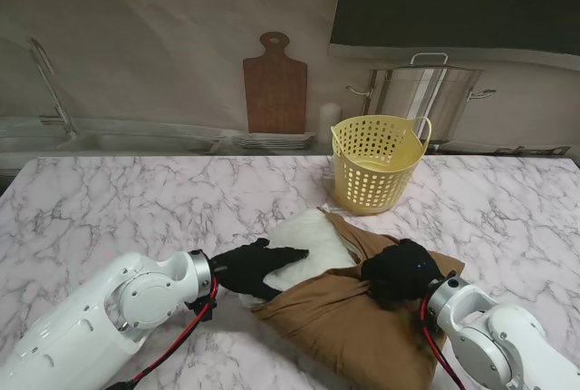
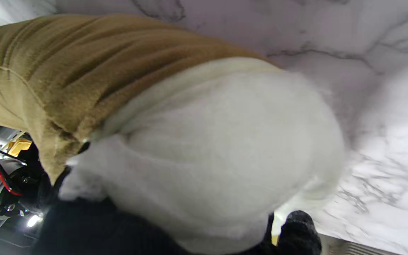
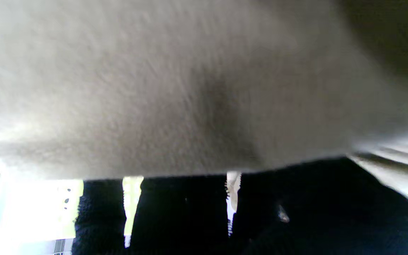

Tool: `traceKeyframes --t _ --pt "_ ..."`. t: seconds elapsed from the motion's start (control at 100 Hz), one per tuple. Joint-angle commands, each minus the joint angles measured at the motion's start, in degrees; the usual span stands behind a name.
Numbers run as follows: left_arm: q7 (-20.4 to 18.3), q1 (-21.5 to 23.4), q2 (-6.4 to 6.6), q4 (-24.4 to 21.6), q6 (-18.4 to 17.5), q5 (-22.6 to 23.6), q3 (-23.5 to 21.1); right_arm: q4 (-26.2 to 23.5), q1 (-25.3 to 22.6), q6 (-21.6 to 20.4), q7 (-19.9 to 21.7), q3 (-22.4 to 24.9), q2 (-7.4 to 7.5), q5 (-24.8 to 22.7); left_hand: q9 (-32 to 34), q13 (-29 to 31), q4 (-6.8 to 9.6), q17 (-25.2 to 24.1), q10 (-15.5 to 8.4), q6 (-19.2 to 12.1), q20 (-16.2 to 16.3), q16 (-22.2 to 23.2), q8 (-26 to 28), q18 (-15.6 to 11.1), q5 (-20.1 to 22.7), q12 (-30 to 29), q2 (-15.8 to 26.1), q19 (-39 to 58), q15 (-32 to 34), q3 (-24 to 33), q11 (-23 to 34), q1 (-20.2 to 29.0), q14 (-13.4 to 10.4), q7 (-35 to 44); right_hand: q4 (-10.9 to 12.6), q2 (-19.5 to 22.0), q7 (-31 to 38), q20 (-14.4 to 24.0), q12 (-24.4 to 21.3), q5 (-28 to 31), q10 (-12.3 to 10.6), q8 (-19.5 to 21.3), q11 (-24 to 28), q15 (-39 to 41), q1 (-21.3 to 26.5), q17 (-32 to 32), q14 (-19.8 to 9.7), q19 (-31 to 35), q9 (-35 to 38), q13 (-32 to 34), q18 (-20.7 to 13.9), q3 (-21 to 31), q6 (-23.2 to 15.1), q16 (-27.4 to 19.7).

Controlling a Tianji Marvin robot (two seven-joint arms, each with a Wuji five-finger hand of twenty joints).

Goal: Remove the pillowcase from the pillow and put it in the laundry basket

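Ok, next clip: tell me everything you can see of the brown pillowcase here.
The brown pillowcase looks like soft, ribbed, velvety fabric, bunched and creased. It lies on the marble table, nearer to me than the yellow laundry basket, and still covers part of the white pillow, whose bare end sticks out toward the left. The right robot hand grips the gathered cloth on top; the left robot hand rests on the exposed pillow at the case's open edge.
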Motion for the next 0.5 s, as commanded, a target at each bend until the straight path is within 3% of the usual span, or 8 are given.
traceKeyframes --t 0.0,0.09,0.17,0.22,0.28,0.35,0.41,0.49 --pt "-1.08 -0.74 -0.88 1.43 0.28 -1.0 1.76 1.17 0.0 0.35 0.24 -0.46 0.01 -0.13 4.25 3.73 -1.34 1.67 1.01 2.09 1.27 1.18 0.02 -1.72 -1.07 1.64 -0.17 58.55 1.92 0.04 1.88 -0.86 -2.36 0.35 5.76 4.28 1.51 -0.69 -0.64 2.59 -0.17 0.47 -1.55 -0.33 10.28 -0.65 -0.91 0.15 -0.59 2.32 1.61 8.97 -2.06 0.62" --pt "-0.53 -2.37 -0.96 3.14 0.04 -0.55 3.85 1.28 0.13 0.22 0.13 -0.6 0.01 -0.02 9.61 9.02 -0.52 6.18 2.09 4.96 1.09 3.27 2.54 -3.03 0.57 4.23 -8.51 64.85 4.94 1.04 3.65 4.79 -2.4 0.8 5.76 4.41 1.47 -0.71 -0.65 2.59 -0.18 0.51 -1.54 -0.32 10.24 -0.73 -0.85 0.13 -0.6 2.35 1.66 8.97 -2.07 0.66" --pt "-0.69 -3.2 -0.94 4.12 0.27 -0.44 4.95 1.3 0.1 0.18 -0.17 -0.63 -0.02 0.03 16.67 15.75 0.16 12.25 -0.16 5.44 -0.05 5.5 3.45 -5.24 3.0 6.3 -11.45 70.74 7.99 1.94 6.46 12.51 -4.07 1.54 5.8 4.56 1.3 -0.7 -0.73 2.3 -0.18 0.5 -1.62 -0.38 10.18 -0.77 -0.89 0.17 -0.73 2.27 1.83 8.95 -1.88 0.68" --pt "-1.06 -3.42 -0.94 4.4 1.22 -1.68 5.43 1.38 0.03 0.21 -0.71 -0.66 -0.08 0.1 20.92 19.58 0.36 15.76 -2.1 4.54 -1.1 6.45 3.83 -6.28 4.79 7.44 -10.89 73.63 9.14 2.48 8.73 17.38 -5.0 2.4 5.88 5.06 0.81 -0.68 -0.85 1.25 -0.07 0.24 -1.78 -0.6 9.82 -0.76 -0.88 0.23 -1.01 1.92 1.69 8.7 -1.18 0.63" --pt "-1.08 -3.94 -1.01 5.03 1.98 -2.06 6.19 1.22 -0.2 0.28 -1.06 -0.55 -0.14 0.19 25.92 24.06 0.7 19.79 -3.64 4.19 -1.19 7.25 4.64 -7.1 8.05 8.39 -10.12 76.19 10.86 2.83 11.32 19.41 -6.12 4.16 6.76 6.1 0.74 -0.6 -1.57 -0.94 0.36 -1.3 -2.85 -1.84 9.36 -1.11 -0.8 0.33 -2.31 0.83 1.47 5.88 -0.53 0.34" --pt "-2.03 -4.91 -0.96 5.77 3.47 -3.17 7.5 0.76 -0.84 0.54 -1.88 -0.26 -0.31 0.52 28.35 26.42 0.77 21.65 -4.2 4.04 -1.74 7.62 6.05 -6.71 11.0 8.63 -7.37 78.17 11.41 2.71 12.77 21.09 -6.31 6.19 7.89 7.4 6.62 -0.53 -3.16 -8.11 1.69 -8.6 -4.14 -4.82 2.48 -2.06 -0.18 0.18 -6.5 -2.32 1.27 -1.91 0.47 -0.12" --pt "-2.81 -6.32 -0.94 6.59 4.72 -4.38 9.24 0.45 -1.47 0.96 -3.55 -0.22 -0.61 1.62 29.9 27.46 0.56 21.93 -4.73 4.13 -2.37 7.49 9.66 -6.23 15.01 7.94 -5.07 79.12 11.27 1.85 13.49 22.39 -6.2 10.0 8.59 8.07 6.43 -0.25 -7.72 -10.38 3.07 -9.49 -3.85 -7.45 -1.9 -3.45 0.82 0.13 -11.04 -6.05 1.14 -6.98 2.34 -0.55" --pt "-3.61 -8.79 -0.96 8.05 6.14 -5.69 12.31 -0.46 -2.59 0.85 -5.78 0.1 -0.93 2.1 30.02 27.29 0.39 21.34 -4.85 2.43 -2.7 7.63 16.52 -5.9 18.57 7.84 -2.53 79.69 11.28 1.43 14.01 23.3 -6.02 14.53 9.21 9.76 3.43 -0.11 -10.29 -10.49 4.57 -8.68 -5.56 -11.82 -6.52 -5.58 1.69 -0.37 -16.73 -11.29 1.13 -11.66 3.73 -2.07"
